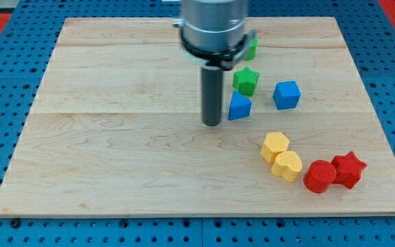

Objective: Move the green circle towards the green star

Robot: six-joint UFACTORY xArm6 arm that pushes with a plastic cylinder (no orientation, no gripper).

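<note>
The green star [246, 80] sits on the wooden board right of centre near the view's top. The green circle [251, 48] lies just above it, mostly hidden behind the arm's grey body; only its right edge shows. My tip [212, 123] rests on the board to the left of and below the star, close to the left side of the blue triangular block [239, 107]. The tip is below and left of the green circle, apart from it.
A blue cube [286, 95] lies right of the star. A yellow hexagon [275, 146] and yellow heart [287, 165] sit lower right, with a red circle [319, 175] and red star [349, 169] beside them. The board's edge [204, 215] borders blue pegboard.
</note>
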